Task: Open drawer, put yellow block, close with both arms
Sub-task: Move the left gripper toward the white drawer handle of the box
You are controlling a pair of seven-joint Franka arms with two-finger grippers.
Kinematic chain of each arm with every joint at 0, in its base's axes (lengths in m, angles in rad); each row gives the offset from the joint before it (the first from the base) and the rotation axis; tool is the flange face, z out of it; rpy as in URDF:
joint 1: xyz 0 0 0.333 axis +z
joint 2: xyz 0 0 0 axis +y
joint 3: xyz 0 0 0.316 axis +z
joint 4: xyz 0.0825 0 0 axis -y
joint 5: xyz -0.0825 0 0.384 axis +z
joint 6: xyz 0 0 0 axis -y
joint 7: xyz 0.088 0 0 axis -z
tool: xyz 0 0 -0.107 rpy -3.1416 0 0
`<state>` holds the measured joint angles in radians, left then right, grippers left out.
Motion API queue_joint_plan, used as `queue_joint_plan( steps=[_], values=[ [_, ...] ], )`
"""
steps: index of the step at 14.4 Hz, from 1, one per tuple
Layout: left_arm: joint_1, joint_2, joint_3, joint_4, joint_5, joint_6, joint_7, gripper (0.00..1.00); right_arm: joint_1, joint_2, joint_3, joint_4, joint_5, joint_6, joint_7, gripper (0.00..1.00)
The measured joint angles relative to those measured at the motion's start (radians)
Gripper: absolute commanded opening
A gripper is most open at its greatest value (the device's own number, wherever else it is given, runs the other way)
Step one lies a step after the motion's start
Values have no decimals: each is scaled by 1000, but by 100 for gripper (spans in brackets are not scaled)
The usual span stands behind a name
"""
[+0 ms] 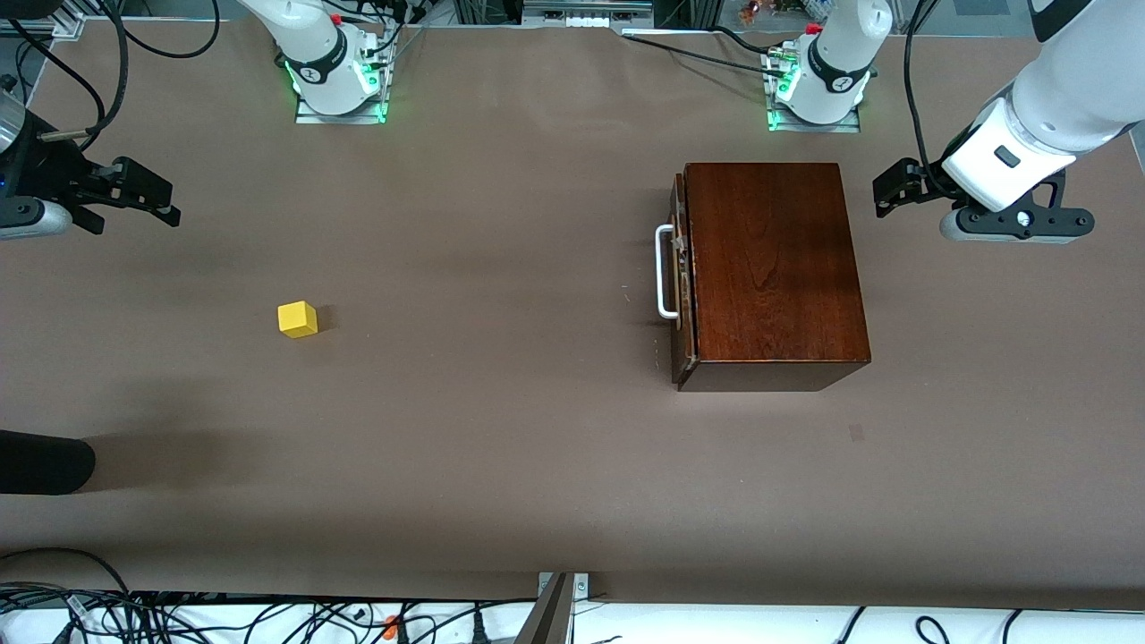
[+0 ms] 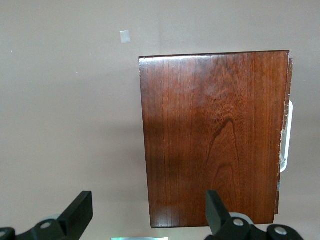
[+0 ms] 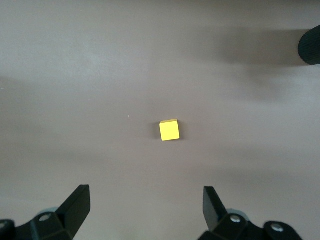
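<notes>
The dark reddish-brown wooden box (image 1: 769, 268) stands toward the left arm's end of the table. Its drawer is pushed in, and the white bar handle (image 1: 665, 273) faces the middle of the table. My left gripper (image 1: 894, 190) hangs open and empty over the bare table beside the box, on the side away from the handle. In the left wrist view the box top (image 2: 215, 135) and handle (image 2: 286, 145) show past my left gripper (image 2: 148, 210). The yellow block (image 1: 297, 318) lies alone toward the right arm's end. My right gripper (image 1: 165, 204) is open and empty over the table there; the right wrist view shows the block (image 3: 169, 130) ahead of my right gripper (image 3: 146, 207).
A black rounded object (image 1: 45, 461) juts in at the right arm's end, nearer the front camera than the block; it also shows as the black object (image 3: 310, 45) in the right wrist view. A small pale patch (image 1: 857, 433) marks the table near the box. Cables (image 1: 179, 613) run along the front edge.
</notes>
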<state>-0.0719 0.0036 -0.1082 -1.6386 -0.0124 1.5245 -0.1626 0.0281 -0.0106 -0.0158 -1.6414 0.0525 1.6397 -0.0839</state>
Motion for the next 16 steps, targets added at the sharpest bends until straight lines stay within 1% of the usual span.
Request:
queue_joint_plan(
  steps=[9,16],
  values=[
    [0,0,0,10,0,0,3,100,0,0,-2,0,0,0,0,100],
    [-11,14,-19,10,-4,-40,17,100,0,0,-2,0,0,0,0,100]
  ],
)
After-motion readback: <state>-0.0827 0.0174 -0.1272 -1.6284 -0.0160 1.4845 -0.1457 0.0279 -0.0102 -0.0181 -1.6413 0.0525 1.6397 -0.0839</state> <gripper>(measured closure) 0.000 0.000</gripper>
